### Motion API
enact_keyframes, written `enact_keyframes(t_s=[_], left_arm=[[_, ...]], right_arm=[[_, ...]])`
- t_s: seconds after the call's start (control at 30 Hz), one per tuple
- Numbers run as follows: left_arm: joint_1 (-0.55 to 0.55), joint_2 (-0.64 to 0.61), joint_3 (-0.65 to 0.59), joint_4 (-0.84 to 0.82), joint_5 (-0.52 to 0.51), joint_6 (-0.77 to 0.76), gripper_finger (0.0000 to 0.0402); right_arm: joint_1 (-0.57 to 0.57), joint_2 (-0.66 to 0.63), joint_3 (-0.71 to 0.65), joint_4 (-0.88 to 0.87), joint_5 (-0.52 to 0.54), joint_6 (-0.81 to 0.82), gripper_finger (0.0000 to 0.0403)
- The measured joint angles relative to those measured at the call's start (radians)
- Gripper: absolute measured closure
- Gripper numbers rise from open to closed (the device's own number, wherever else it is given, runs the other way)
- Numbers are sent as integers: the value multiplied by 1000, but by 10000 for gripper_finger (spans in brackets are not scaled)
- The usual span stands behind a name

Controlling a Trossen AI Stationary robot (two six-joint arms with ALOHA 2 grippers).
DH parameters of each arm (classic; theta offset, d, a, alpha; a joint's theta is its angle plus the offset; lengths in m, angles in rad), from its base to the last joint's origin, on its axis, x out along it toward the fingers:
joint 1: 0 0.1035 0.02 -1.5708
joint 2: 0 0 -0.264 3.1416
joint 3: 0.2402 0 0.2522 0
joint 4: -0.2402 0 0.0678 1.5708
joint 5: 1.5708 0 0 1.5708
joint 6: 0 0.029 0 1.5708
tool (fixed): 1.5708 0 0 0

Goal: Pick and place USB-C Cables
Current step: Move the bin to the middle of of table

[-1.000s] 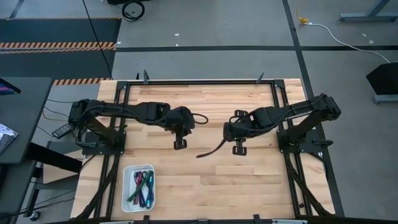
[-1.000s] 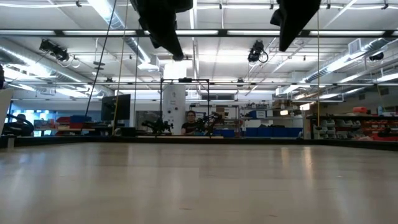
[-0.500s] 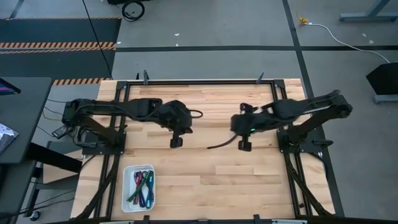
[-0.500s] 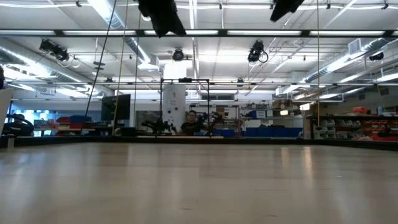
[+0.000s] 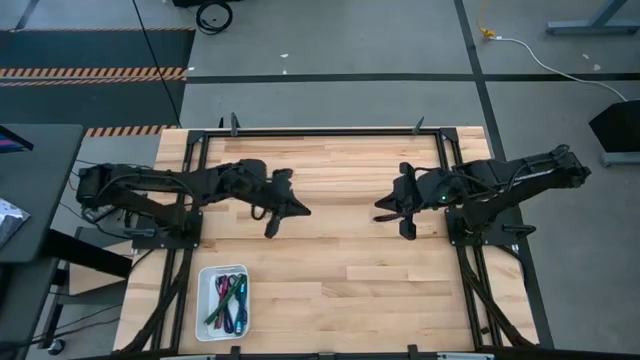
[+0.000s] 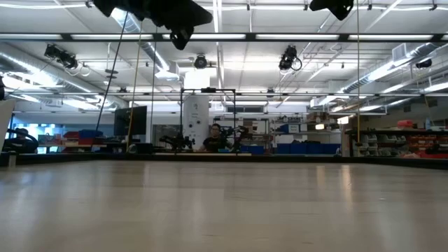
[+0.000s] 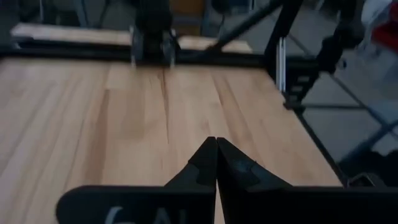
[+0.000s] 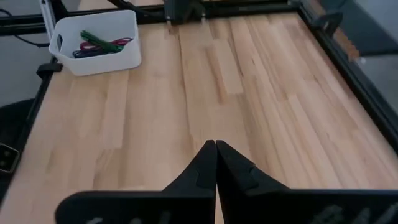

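Note:
The USB-C cables [image 5: 227, 300] lie together inside the white tray [image 5: 205, 277] near the table's near-left corner; green, purple and magenta strips show, also in the right wrist view as cables [image 8: 99, 43] in the tray [image 8: 124, 59]. My left gripper [image 5: 270, 228] hangs shut above the table's middle left, far from the tray. Its fingertips [image 7: 216, 146] touch each other and hold nothing. My right gripper [image 5: 408, 232] hangs shut above the table's middle right, its tips [image 8: 215, 148] closed on nothing.
Black frame rails [image 5: 300, 133] run along the table's far edge and both sides. Bare wood [image 5: 340, 290] spreads between the arms and toward the near edge. In the low view a person [image 6: 213, 136] sits far behind the table in the room.
Both grippers have stayed over nearly the same spots of the table. Both rose, the right one leaving the low view almost fully. The cables stayed still in the tray.

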Motion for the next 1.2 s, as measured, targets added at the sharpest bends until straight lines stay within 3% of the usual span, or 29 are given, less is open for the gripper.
enact_keyframes(t_s=[0.13, 0.3, 0.57, 0.77, 1.03, 1.2], left_arm=[[23, -38, -103, 171, 4, 2, 396], [41, -16, -243, 560, 6, -49, 396], [65, -33, -296, 657, 16, -129, 396], [35, -32, -313, 641, -10, -136, 396], [-2, -57, -313, 564, -26, -136, 395], [4, -128, -336, 540, -39, -129, 395]], right_arm=[[-1, -38, -75, 95, 13, -98, 396], [-10, -84, -225, 441, 64, -248, 396], [-44, -148, -481, 924, 33, -354, 395], [-110, -222, -580, 936, 14, -257, 395], [-165, -267, -597, 935, -199, -214, 395], [-165, -295, -597, 856, -235, -194, 395]])
